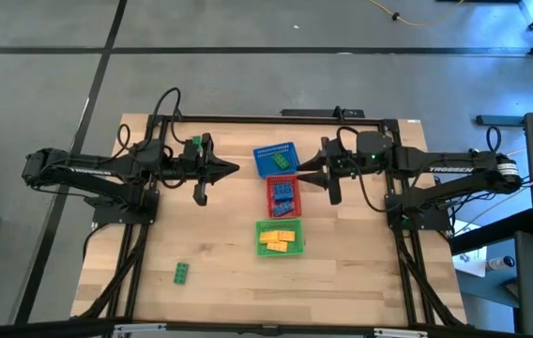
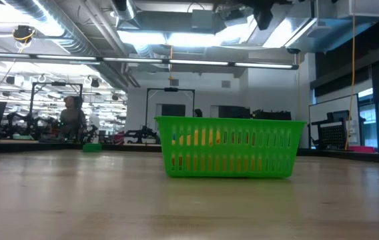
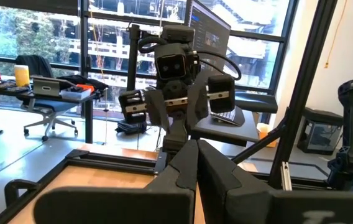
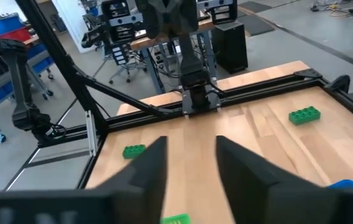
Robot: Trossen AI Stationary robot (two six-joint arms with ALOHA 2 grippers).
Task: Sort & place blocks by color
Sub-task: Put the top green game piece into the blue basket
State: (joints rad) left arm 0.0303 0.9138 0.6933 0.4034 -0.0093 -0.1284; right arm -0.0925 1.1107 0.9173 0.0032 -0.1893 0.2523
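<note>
The right tool (image 4: 191, 144) hangs released and empty above the middle of the desk (image 1: 360, 282), beside the red basket (image 1: 269, 195). The left tool (image 1: 232, 170) faces it from the other side with its fingers clenched on nothing.

Blue bricks (image 1: 284, 196) lie in the red basket and yellow bricks (image 1: 279, 240) in the green basket (image 2: 229, 157). The blue basket (image 1: 276, 158) holds a green brick. The three baskets form a row down the desk's centre.

One green brick (image 1: 182, 272) lies loose, well apart from the baskets, near the corner where the desk's left edge meets the edge on the low camera's side. A second green brick (image 1: 194, 142) shows by the left arm, toward the opposite edge. The right wrist view shows green bricks on the bare wood too.

Such a brick is probably light, rigid and hard, not fragile, but smooth enough to skid or twist if pinched off-centre. The best hold is likely across its two long flat sides, fingers low and square to them, straddling the studs from above. Being so light, it may slide if a fingertip nudges it first.
</note>
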